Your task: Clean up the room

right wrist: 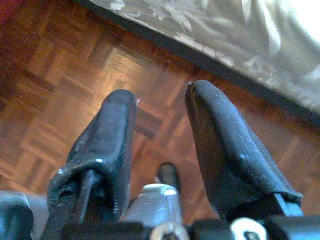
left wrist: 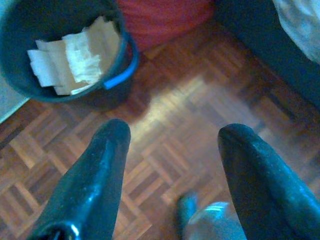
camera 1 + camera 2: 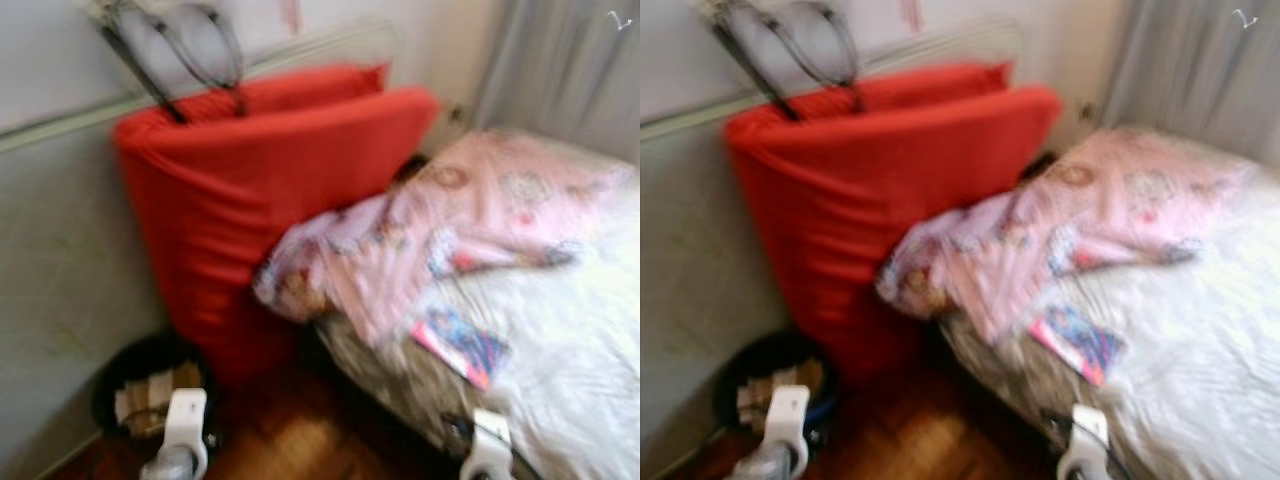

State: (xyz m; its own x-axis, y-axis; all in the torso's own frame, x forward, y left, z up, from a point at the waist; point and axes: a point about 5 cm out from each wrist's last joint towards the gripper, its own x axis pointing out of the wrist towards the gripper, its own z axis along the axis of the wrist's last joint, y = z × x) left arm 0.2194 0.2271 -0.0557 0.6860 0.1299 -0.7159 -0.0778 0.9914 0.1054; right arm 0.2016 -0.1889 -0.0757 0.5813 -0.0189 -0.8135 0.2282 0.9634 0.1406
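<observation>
Parquet floor lies under both idle hands, the left hand [image 2: 170, 165] and right hand [image 1: 160, 130] each spread open and empty, while the colourful booklet [image 3: 460, 345] rests on the bed [image 3: 570, 340] just ahead of the nearer right hand.

Home bedroom: bed [image 3: 560, 330] w/ white sheet & pink blanket [image 3: 450, 220] on right, red mattress [image 3: 260, 190] leaning on left wall, curtain [image 3: 560, 70] far right, parquet floor [image 2: 175, 115], wastebasket [image 2: 60, 50] near left.
</observation>
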